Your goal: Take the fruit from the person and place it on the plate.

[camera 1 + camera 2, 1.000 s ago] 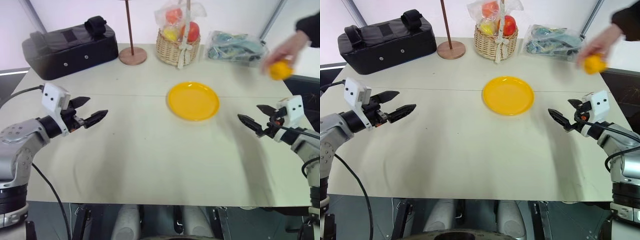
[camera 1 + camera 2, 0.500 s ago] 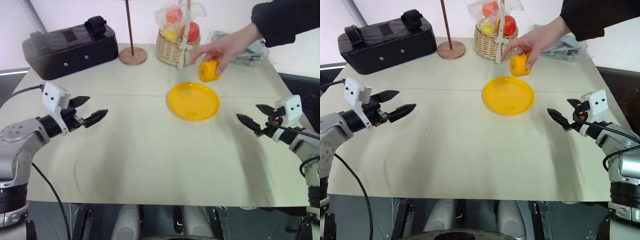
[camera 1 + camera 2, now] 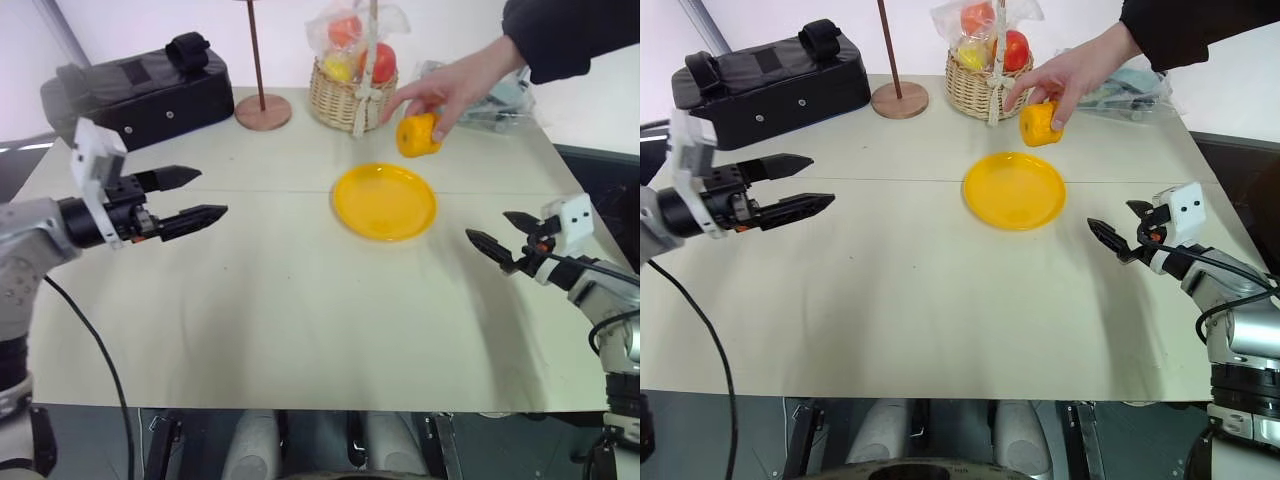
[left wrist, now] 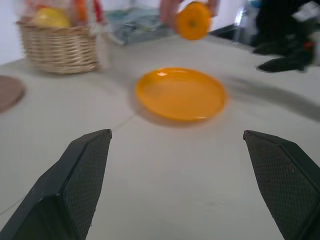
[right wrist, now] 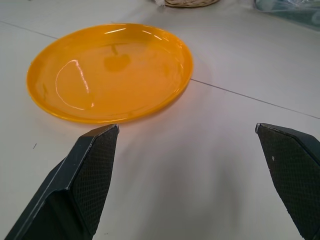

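A person's hand [image 3: 450, 85] in a dark sleeve reaches in from the back right and holds the yellow-orange fruit [image 3: 418, 135] in the air just behind the plate [image 3: 384, 201]. The plate is bright yellow-orange, bare, and lies on the table right of centre. My left gripper [image 3: 205, 195] hovers open above the table's left side, pointing right toward the plate, far from the fruit. My right gripper [image 3: 500, 240] stands open near the right edge, pointing left at the plate. In the left wrist view the fruit [image 4: 193, 20] hangs above the plate [image 4: 181, 94].
A wicker basket [image 3: 353, 90] of wrapped fruits stands at the back centre. A brown wooden stand base [image 3: 263, 111] with its pole sits left of it. A black bag [image 3: 140, 92] is at the back left, a clear plastic packet [image 3: 495, 95] at the back right.
My left gripper has risen and swung to point more to the right. The person's hand brought the fruit in from the far right to just behind the plate. My right gripper kept still.
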Controlling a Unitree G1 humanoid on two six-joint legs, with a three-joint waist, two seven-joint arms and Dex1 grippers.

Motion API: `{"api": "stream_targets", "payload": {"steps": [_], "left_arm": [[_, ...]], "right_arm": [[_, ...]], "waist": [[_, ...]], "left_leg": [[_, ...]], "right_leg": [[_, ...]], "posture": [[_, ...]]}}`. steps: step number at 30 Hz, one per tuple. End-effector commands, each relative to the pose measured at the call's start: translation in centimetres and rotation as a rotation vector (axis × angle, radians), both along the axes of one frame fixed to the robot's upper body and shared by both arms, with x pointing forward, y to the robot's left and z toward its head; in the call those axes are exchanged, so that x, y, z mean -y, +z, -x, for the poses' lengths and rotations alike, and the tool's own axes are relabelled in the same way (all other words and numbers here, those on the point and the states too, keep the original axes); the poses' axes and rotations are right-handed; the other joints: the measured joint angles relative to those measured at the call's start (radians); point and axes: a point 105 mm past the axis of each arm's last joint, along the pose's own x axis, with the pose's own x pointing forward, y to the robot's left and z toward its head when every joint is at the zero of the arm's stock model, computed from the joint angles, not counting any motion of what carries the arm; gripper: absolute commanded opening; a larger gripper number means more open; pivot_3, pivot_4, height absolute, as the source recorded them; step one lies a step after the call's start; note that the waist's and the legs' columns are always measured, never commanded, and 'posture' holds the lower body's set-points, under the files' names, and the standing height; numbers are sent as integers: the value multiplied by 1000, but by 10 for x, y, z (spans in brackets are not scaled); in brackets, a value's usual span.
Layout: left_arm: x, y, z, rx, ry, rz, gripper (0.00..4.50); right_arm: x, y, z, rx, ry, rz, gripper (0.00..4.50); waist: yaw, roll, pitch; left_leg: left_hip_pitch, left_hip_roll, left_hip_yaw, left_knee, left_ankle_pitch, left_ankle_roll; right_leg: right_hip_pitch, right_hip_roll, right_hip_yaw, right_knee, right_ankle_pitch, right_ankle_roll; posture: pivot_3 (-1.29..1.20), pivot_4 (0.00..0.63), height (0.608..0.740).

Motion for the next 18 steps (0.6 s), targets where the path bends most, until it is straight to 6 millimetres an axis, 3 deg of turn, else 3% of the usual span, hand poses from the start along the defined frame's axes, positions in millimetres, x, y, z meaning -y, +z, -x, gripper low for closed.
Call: {"api": "stream_targets", "payload": {"steps": [1,5,9,12,18], "left_arm": [[9,20,16,7,-145,9,4421],[14,20,9,26,-154,-28,4421],[20,17,1,26,-153,-17,4421],[24,14,-1,29,-148,-10,4421],[27,8,-6,30,-113,8,4421]], "right_arm": [[-8,19,-2,74,15,-28,4500],[-26,22,-9,110,27,-78,4500],[-55,38,-21,180,34,-274,4500],[-67,47,-29,205,39,-398,4500],[-89,65,-45,254,74,-446,4500]], "waist": [[1,0,0],[3,0,0],[-2,0,0],[0,1,0],[3,1,0]], "left_leg": [[0,0,0,0,0,0],[0,0,0,0,0,0],[0,0,0,0,0,0],[-1,1,-1,0,0,0],[-2,0,0,1,0,0]], "right_leg": [[0,0,0,0,0,0],[0,0,0,0,0,0],[0,1,0,0,0,0],[-1,1,1,1,0,0],[-1,1,1,0,0,0]], "posture": [[0,150,740],[0,150,740],[0,150,740],[0,150,740],[0,150,740]]}}
